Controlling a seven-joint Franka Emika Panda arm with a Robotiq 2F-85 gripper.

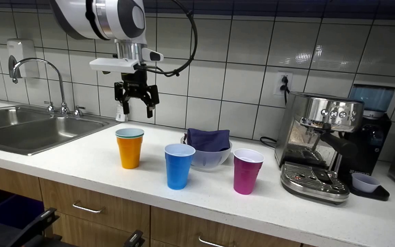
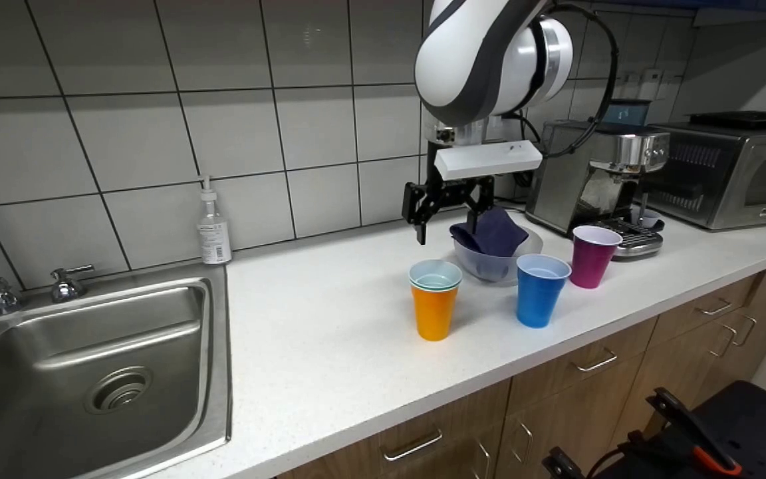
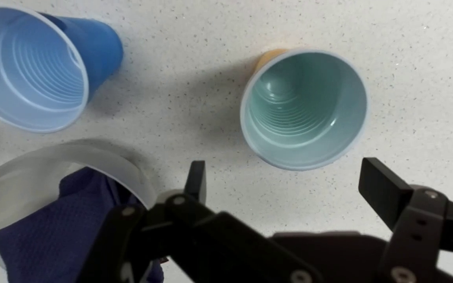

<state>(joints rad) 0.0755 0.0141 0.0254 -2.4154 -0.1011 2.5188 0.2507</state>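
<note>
One orange cup (image 1: 130, 153), a teal cup (image 3: 309, 114) nested inside, stands upright on the counter (image 1: 81, 163) below my empty, wide-spread gripper (image 1: 138, 112), with a blue cup (image 1: 178, 171) and a bowl (image 1: 211, 158) of navy cloth (image 1: 208, 140) nearby. Only an exterior view shows the sink drain (image 2: 118, 391); a bottle label (image 2: 214, 241) there is too small to read.

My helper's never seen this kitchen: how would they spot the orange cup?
From the steel sink, follow the white counter toward the coffee machine. The orange cup comes first, before the blue cup and magenta cup, and only it shows teal at its top.
</note>
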